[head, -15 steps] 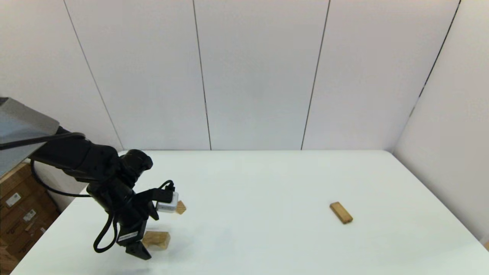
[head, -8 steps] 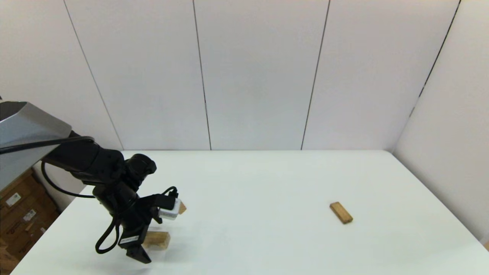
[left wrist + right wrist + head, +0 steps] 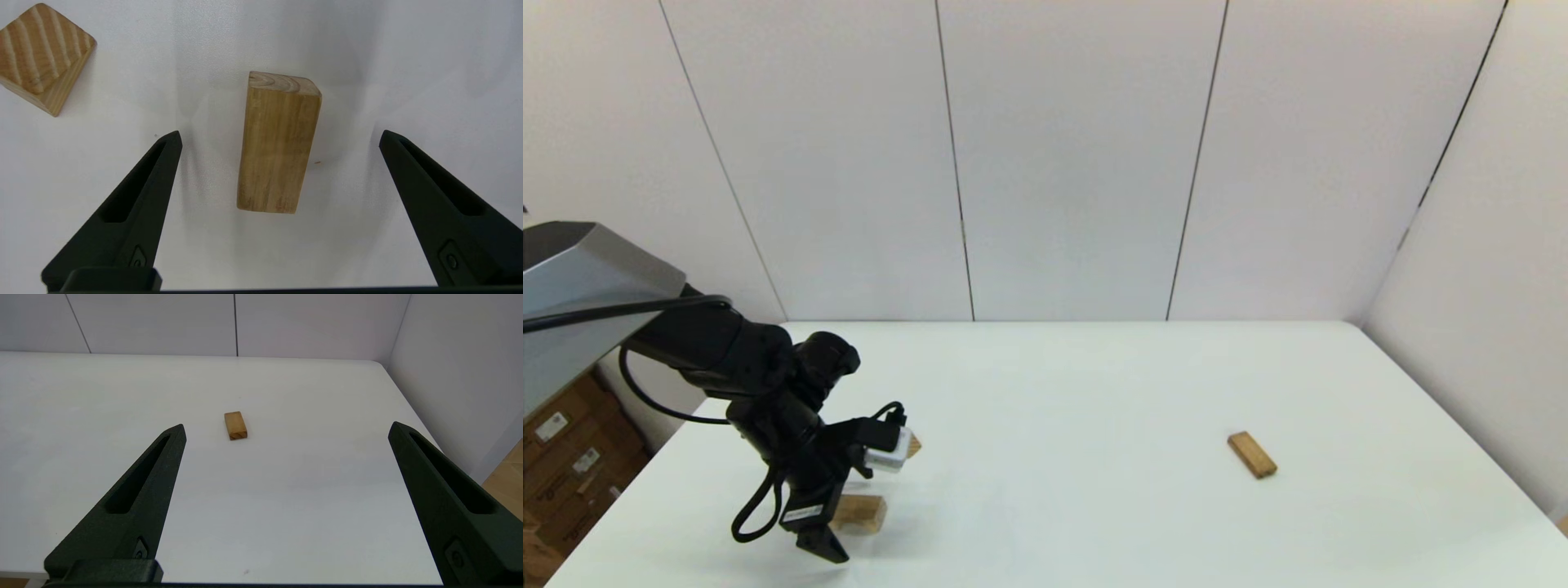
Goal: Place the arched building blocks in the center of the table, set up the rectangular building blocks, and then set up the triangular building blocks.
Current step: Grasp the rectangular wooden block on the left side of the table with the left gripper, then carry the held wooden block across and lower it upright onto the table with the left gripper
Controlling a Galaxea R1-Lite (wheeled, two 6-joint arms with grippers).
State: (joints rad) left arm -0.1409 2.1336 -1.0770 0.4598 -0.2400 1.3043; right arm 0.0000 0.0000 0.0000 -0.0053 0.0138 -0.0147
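Observation:
The arched building block (image 3: pixel 859 513) (image 3: pixel 278 143), a chunky light-tan piece, lies flat near the table's front left. My left gripper (image 3: pixel 840 527) (image 3: pixel 279 132) hangs open over it, one finger on either side and neither touching. Just behind it sits the triangular building block (image 3: pixel 913 446) (image 3: pixel 41 57), a small striped wedge half hidden by my wrist in the head view. Far to the right lies the rectangular building block (image 3: pixel 1252 455) (image 3: pixel 235 425), a thin flat plank. In the right wrist view my right gripper (image 3: pixel 287 425) is open and empty, held back from the plank; that arm is out of the head view.
The white table (image 3: pixel 1094 392) stretches between the blocks. Its right edge runs close along a wall (image 3: pixel 1486 269). Cardboard boxes (image 3: pixel 564 465) stand on the floor beyond the left edge.
My left arm has come down a little over the arched block, fingers still open around it. None of the blocks has moved.

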